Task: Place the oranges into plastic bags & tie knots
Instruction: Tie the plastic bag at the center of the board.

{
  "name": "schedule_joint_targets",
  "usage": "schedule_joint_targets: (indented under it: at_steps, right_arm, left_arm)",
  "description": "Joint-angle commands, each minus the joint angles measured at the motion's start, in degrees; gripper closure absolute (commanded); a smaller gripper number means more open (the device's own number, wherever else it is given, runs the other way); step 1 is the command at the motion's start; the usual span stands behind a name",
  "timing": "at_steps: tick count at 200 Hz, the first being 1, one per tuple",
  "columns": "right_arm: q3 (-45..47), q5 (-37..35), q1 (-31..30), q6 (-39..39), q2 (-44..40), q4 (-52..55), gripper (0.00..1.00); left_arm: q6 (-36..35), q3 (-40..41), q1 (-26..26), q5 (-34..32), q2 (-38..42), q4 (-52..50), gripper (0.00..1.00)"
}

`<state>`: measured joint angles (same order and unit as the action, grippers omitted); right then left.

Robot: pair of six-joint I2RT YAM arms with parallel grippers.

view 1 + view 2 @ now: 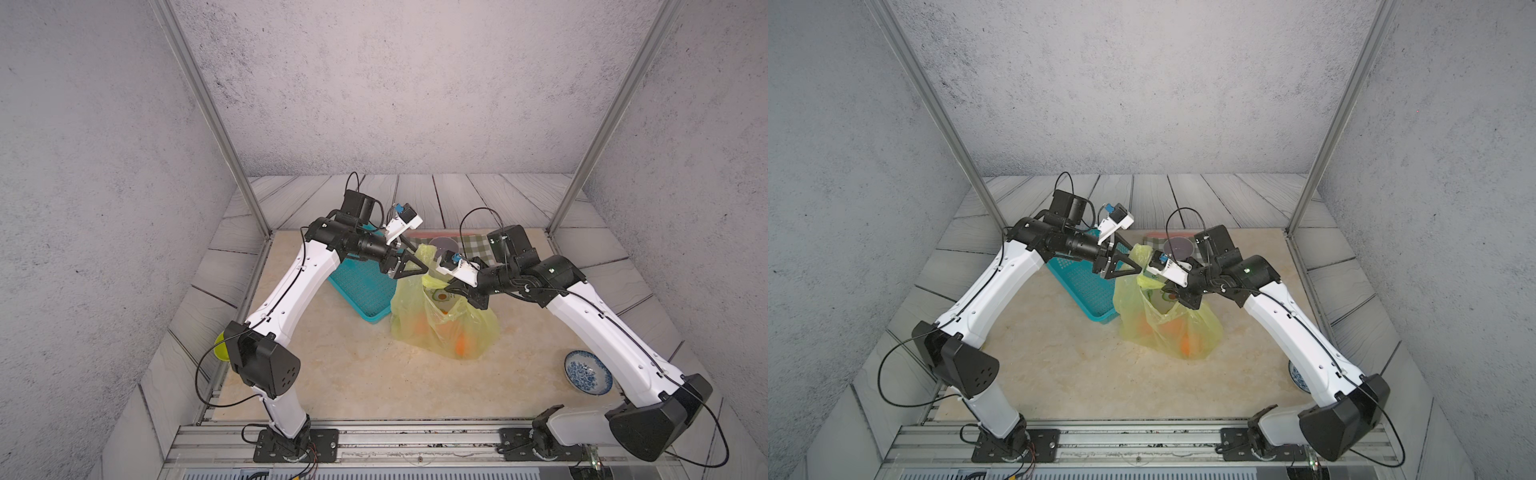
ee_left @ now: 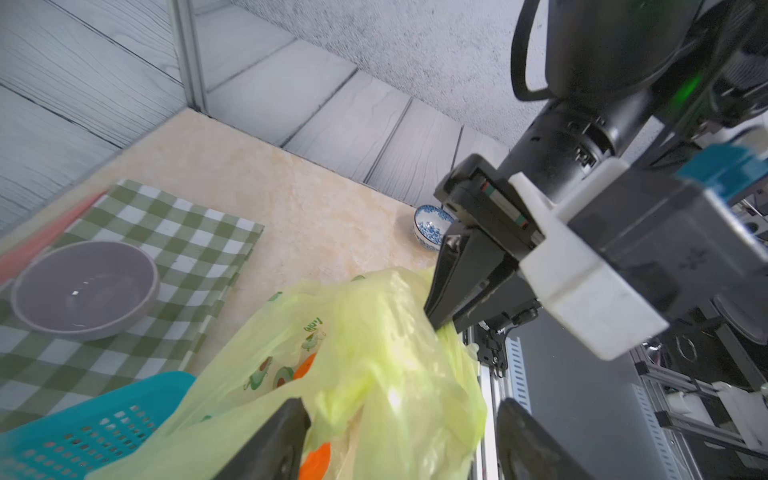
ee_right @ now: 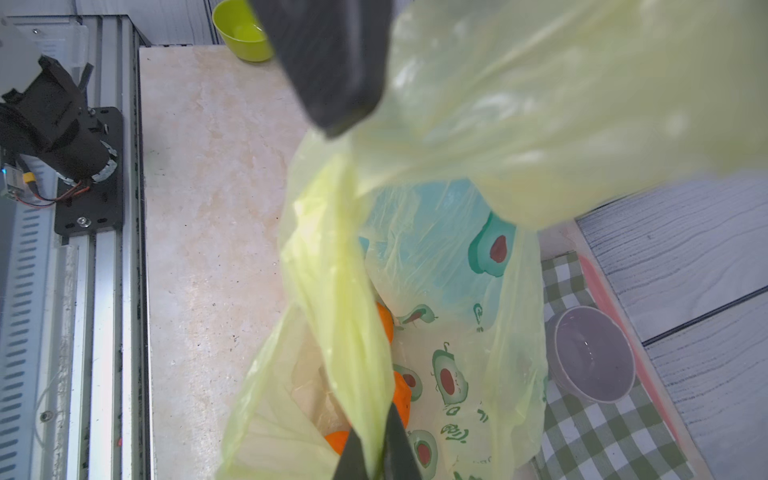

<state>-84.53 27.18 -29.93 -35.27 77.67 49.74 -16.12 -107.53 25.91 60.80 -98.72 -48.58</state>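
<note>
The plastic bag (image 1: 444,324) (image 1: 1167,328), thin and yellow-green with avocado prints, stands in the middle of the table. Oranges (image 1: 465,347) (image 1: 1190,343) (image 3: 401,399) show through its film at the bottom. My right gripper (image 1: 451,286) (image 3: 376,453) is shut on one twisted handle strip of the bag and holds it up. My left gripper (image 1: 419,257) (image 2: 403,432) is open, its fingers (image 2: 282,436) wide apart on either side of the bag's other bunched top part, which lies loose between them. A knot is not in view.
A teal mesh basket (image 1: 365,291) lies just left of the bag. Behind it a grey bowl (image 2: 85,291) sits on a green checked cloth (image 2: 187,232). A blue-and-white bowl (image 1: 588,376) stands at the front right, a lime bowl (image 3: 245,33) at the left edge.
</note>
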Motion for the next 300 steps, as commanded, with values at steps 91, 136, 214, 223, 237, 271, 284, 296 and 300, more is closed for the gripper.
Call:
schedule_joint_targets:
  at_steps: [91, 136, 214, 223, 237, 271, 284, 296, 300]
  right_arm:
    - [-0.6, 12.1, 3.3, 3.2, -0.5, 1.0, 0.94]
    - [-3.2, 14.3, 3.3, 2.2, 1.3, 3.8, 0.94]
    - [-3.4, 9.3, 3.3, 6.4, 2.2, 1.1, 0.94]
    - [-3.2, 9.0, 3.3, 6.7, 2.3, 0.8, 0.94]
    - [-2.7, 9.4, 3.3, 7.1, 2.4, 0.1, 0.94]
    - [-2.2, 11.1, 3.3, 9.0, 2.1, -1.7, 0.93]
    - [-1.9, 10.2, 3.2, 10.4, 1.9, -3.4, 0.93]
    - [-2.0, 10.3, 3.2, 11.1, 2.3, -4.3, 0.93]
    - [-2.1, 10.3, 3.2, 11.3, 2.6, -4.4, 0.93]
  left_arm:
    - [0.2, 25.4, -6.0, 6.6, 14.5, 27.8, 0.06]
    - [-9.9, 22.5, -4.8, 8.2, 8.3, 24.2, 0.22]
    - [3.9, 22.4, -1.2, 12.2, 2.8, 36.8, 0.66]
    - [7.0, 23.0, -1.2, 12.6, 2.7, 39.4, 0.66]
    - [11.4, 24.1, -1.2, 13.3, 2.8, 43.5, 0.66]
    - [11.8, 25.5, -1.2, 13.2, 4.5, 43.9, 0.63]
    - [8.2, 24.6, -1.2, 12.4, 5.1, 39.3, 0.63]
    - [6.5, 24.4, -1.2, 11.8, 5.4, 37.4, 0.63]
    - [6.6, 24.3, -1.2, 11.7, 5.4, 37.4, 0.63]
